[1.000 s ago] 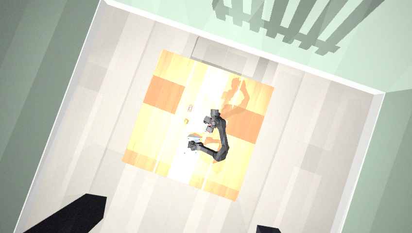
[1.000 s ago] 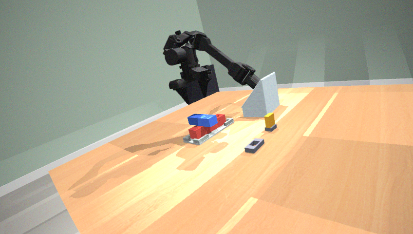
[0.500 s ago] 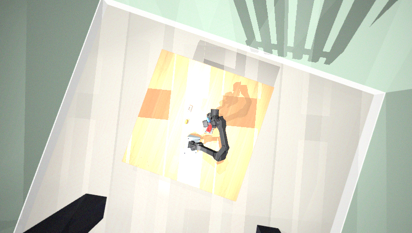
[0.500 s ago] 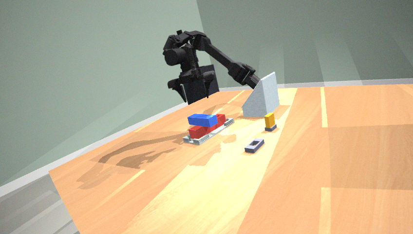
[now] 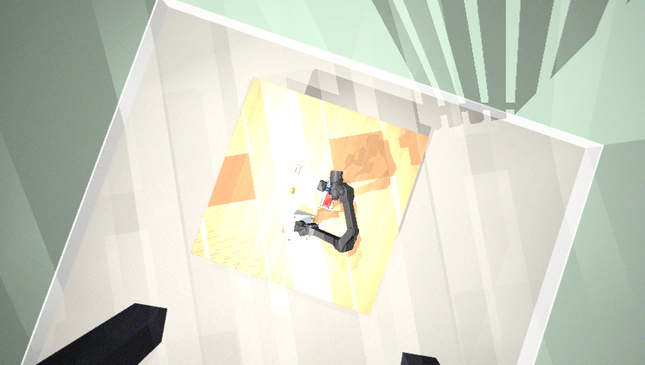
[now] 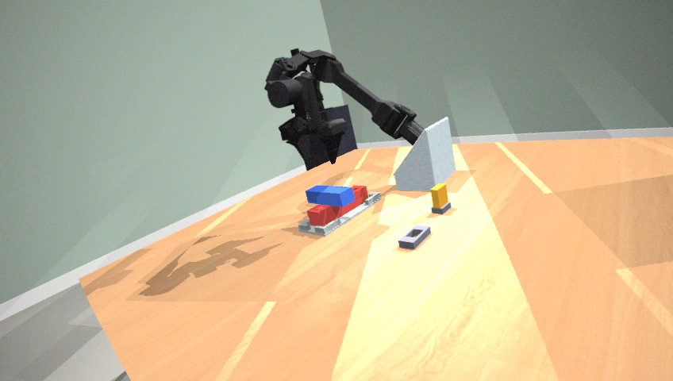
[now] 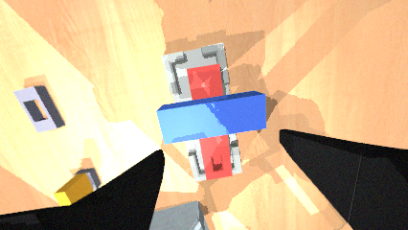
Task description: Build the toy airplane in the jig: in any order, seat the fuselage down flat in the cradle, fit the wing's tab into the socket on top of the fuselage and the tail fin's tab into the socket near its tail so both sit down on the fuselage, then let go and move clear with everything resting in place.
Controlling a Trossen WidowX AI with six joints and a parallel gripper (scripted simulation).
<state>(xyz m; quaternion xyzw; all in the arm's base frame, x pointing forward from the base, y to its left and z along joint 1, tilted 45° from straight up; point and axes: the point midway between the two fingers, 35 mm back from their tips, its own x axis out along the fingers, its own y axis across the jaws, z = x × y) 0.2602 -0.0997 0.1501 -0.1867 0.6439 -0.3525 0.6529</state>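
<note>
I'm holding the hand (image 6: 320, 165) (image 7: 221, 145) wide open with nothing in it, above the cradle (image 6: 373, 200) (image 7: 170, 64). The red fuselage (image 6: 317, 217) (image 7: 216, 150) is lying in it, the blue wing (image 6: 328, 195) (image 7: 211, 117) resting across. The yellow tail fin (image 6: 439, 195) (image 7: 75, 189) is standing in its holder (image 6: 440, 208) (image 7: 91, 175). I judge I'm turning to the fin; next I'm needing to line up and straddle it.

1. Hollow grey frame (image 5: 298, 165) (image 6: 407, 243) (image 7: 29, 124), flat on the wooden tabletop (image 5: 235, 226) (image 6: 472, 330) (image 7: 335, 72), 9 o'clock in the wrist view.
2. Top view: 2 black shapes, the larger (image 5: 117, 330) at 8 o'clock, the smaller (image 5: 418, 358) at 5.
</note>
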